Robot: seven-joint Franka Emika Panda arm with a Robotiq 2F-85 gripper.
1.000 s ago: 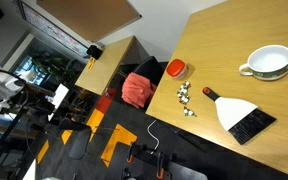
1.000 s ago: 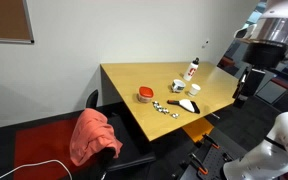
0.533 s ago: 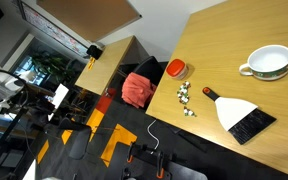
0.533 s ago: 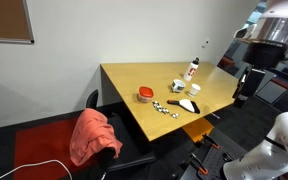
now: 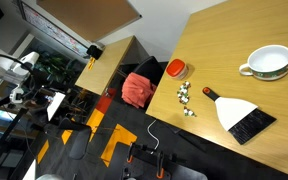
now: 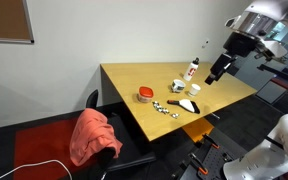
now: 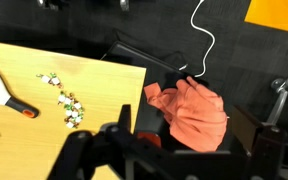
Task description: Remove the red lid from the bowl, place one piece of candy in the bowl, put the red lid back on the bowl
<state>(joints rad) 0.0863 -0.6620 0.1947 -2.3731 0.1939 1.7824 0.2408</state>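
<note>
No step of the task is yet done: the red lid [image 5: 176, 68] sits on the bowl [image 5: 175, 76] near the table [image 5: 224, 40] edge, with the candy [image 5: 187, 96] scattered just beside it. Lid removal is judged to be in hand, at its approach stage; the next move calls for the gripper [image 6: 214, 75] to travel across and down until it straddles the lid's rim. It hangs in the air well apart from the lid, jaws wide open, holding and touching nothing.
</note>
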